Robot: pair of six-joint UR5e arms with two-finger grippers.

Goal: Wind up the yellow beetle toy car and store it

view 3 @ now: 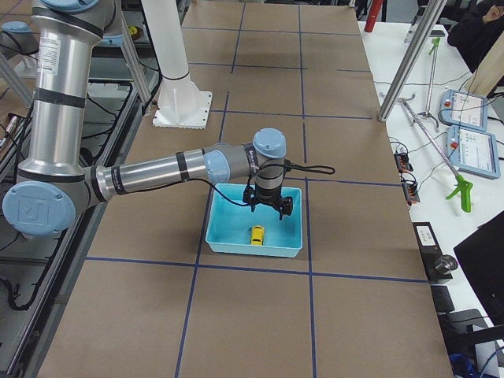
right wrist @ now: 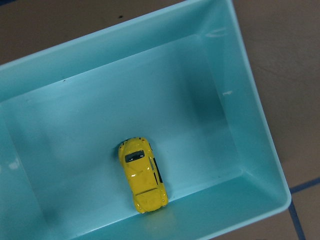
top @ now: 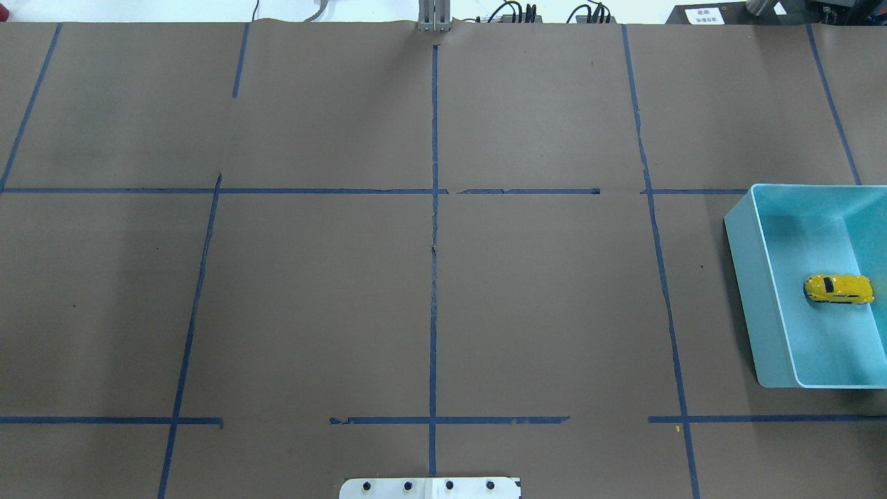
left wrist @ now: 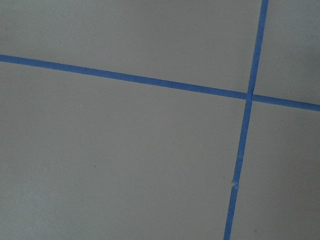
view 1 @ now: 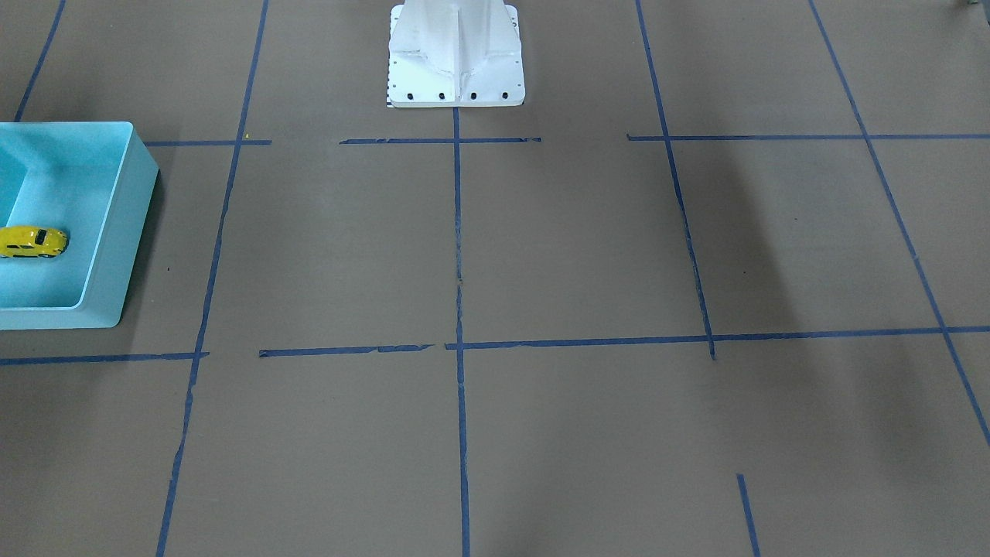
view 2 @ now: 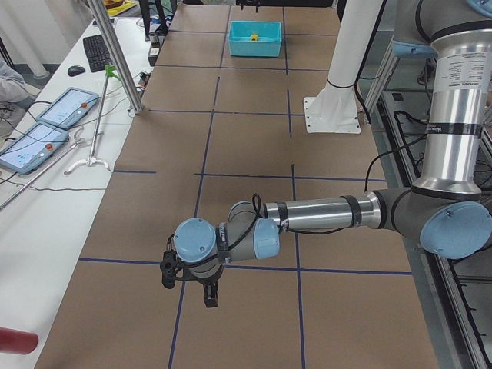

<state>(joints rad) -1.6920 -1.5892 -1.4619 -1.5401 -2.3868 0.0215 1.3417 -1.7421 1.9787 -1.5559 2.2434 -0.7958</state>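
Observation:
The yellow beetle toy car (top: 838, 289) lies on the floor of a light-blue bin (top: 752, 291) at the table's right side. It also shows in the front view (view 1: 32, 241), the right side view (view 3: 257, 235) and the right wrist view (right wrist: 142, 173), alone in the bin (right wrist: 250, 100). My right gripper (view 3: 268, 206) hangs above the bin, apart from the car; it is open. My left gripper (view 2: 188, 280) hovers low over bare table at the far left end; it is open too.
The white post stands at the table's middle rear edge. Blue tape lines (left wrist: 247, 95) grid the brown table. A side bench with tablets (view 2: 46, 123) and metal posts (view 2: 115, 54) runs along the operators' side.

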